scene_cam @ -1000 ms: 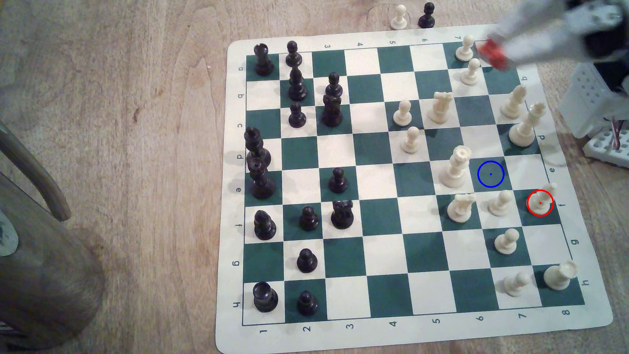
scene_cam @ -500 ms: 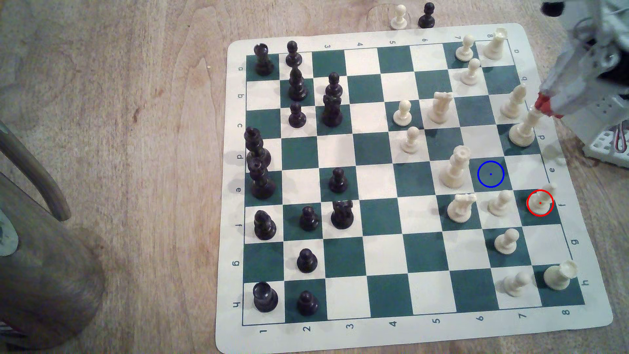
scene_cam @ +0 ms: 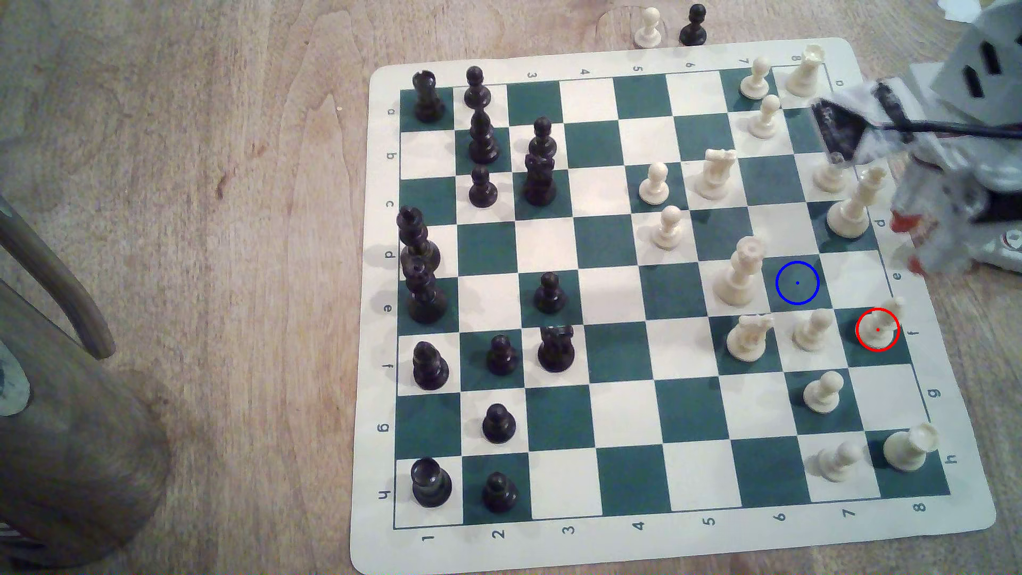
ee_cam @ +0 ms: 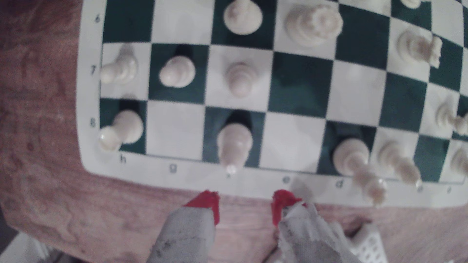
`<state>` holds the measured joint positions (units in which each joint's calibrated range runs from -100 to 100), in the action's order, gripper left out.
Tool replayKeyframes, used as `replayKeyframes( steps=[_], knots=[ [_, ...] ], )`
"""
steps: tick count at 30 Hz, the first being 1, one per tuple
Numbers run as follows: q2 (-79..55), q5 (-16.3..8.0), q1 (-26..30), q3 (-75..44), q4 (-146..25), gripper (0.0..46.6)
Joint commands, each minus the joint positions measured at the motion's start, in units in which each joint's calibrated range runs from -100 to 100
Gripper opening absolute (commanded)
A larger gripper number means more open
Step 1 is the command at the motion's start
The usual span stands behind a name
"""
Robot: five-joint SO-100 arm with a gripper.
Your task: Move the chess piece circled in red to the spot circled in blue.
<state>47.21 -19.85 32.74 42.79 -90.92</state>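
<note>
The chess piece (scene_cam: pixel 879 325) is a cream bishop inside the red ring, on a green square at the board's right edge in the exterior view. In the wrist view the chess piece (ee_cam: pixel 234 145) stands just beyond my red fingertips (ee_cam: pixel 206 203). The spot (scene_cam: pixel 797 282) is a bare green square with a blue ring, one square diagonally up-left of the piece; it also appears in the wrist view (ee_cam: pixel 301 83). My gripper (scene_cam: pixel 910 243) hovers off the board's right edge, above the piece in that picture. The gripper (ee_cam: pixel 245 202) is open, nothing between its fingers.
A tall cream king (scene_cam: pixel 851 204) stands close to the gripper. A cream queen (scene_cam: pixel 738 273) and a pawn (scene_cam: pixel 812 330) flank the spot. Black pieces (scene_cam: pixel 426 287) crowd the board's left columns. Two pawns (scene_cam: pixel 648 27) sit off the board. The arm's white base (scene_cam: pixel 995 243) is at the right.
The gripper has swung from the board's top right corner down along the right edge, past the cream king, to a place just off the board near the ringed piece.
</note>
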Motion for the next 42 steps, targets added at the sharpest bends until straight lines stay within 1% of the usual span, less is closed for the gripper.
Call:
replayKeyframes(
  steps=[1,3,5,11,14,23,28,32,42],
  knots=[
    [-1.71,-0.05,0.85,-1.81,2.38,14.8],
    [-1.97,0.15,0.46,-0.54,3.69,15.9],
    [-1.37,0.49,0.38,1.9,5.58,18.1],
    [1.43,0.54,1.71,7.52,8.03,19.8],
    [2.28,0.39,2.49,10.79,9.43,19.7],
    [3.8,-0.2,4.53,15.41,13.44,19.3],
    [4.82,0.05,4.61,17.59,16.31,19.9],
    [6.35,0.68,3.28,19.85,17.7,20.1],
    [8.81,0.49,3.28,23.75,19.66,19.3]
  ],
)
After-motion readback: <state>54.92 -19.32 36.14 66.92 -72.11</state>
